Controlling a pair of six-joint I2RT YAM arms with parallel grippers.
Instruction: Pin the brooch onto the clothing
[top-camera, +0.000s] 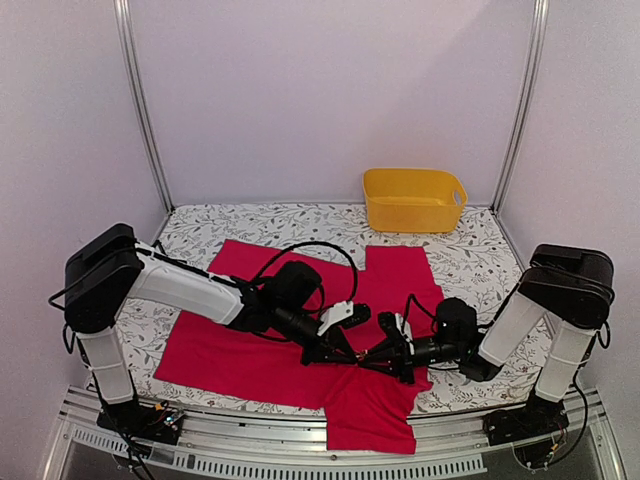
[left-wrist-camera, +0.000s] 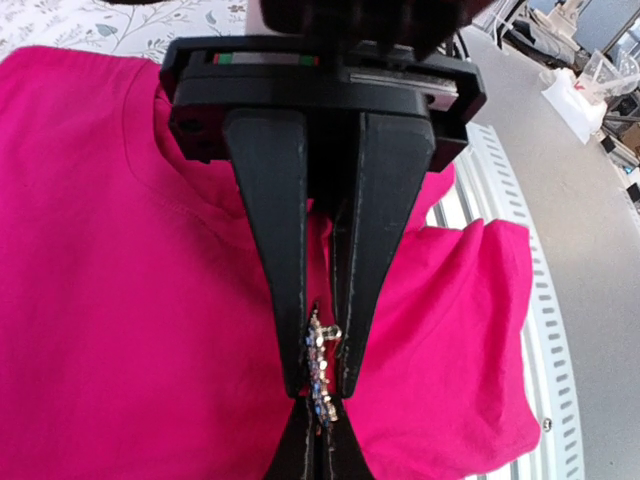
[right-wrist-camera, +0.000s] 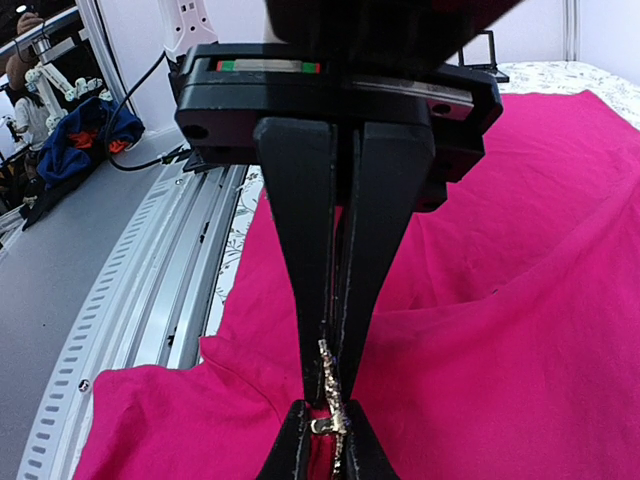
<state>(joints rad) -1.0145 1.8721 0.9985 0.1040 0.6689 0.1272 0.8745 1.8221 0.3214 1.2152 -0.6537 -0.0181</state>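
"Watching closely? Which step is this?"

"The pinning itself, I'd say. The left gripper (left-wrist-camera: 320, 388) and the right gripper (right-wrist-camera: 330, 393) meet tip to tip over the near part of the red-pink T-shirt (top-camera: 230, 350), and the brooch (left-wrist-camera: 318, 352) sits between them."

"Who holds it?"

"Both, as far as I can see. The left fingers (left-wrist-camera: 272, 250) are closed with the little silvery cluster nipped at their tips. The right fingers (right-wrist-camera: 385, 230) are closed too, on a gold-coloured bit of it. That may be the clasp or the pin, but it is too small to be sure."

"Is it through the fabric?"

"I cannot tell. It hangs close over a raised fold of the shirt, but any contact is hidden behind the fingertips. I judge the job unfinished, because nothing shows the brooch sitting on the cloth by itself."

"So what does the next move ask for?"

"Fine work. One gripper should hold the body steady while the other works the pin through the fold and shuts the clasp. That means a small, slow push, without dragging the shirt across the flowered tablecloth (top-camera: 200, 225). The yellow basket (top-camera: 412, 198) at the back stands well apart and plays no part."
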